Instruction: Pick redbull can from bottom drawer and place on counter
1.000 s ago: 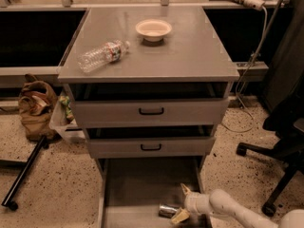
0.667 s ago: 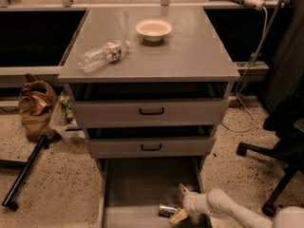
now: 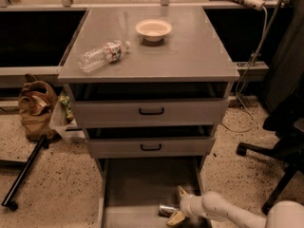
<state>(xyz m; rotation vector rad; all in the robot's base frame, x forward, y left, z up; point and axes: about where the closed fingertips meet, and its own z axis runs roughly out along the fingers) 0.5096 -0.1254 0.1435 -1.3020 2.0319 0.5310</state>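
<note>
Down in the drawer (image 3: 137,189), your gripper (image 3: 176,205) had its fingers (image 3: 182,192) spread astride the toppled can (image 3: 166,210), lined up to pinch it.

Grey counter (image 3: 190,51) and grey bottom drawer (image 3: 137,189), black drawer handles (image 3: 151,111), cream bowl (image 3: 153,29), clear bottle (image 3: 102,55) with a reddish label, silver dark-marked redbull can (image 3: 166,210) in that drawer between the pale-yellow spread fingers of the white-armed gripper (image 3: 175,206), and beige, dark-speckled floor (image 3: 57,189).
</note>
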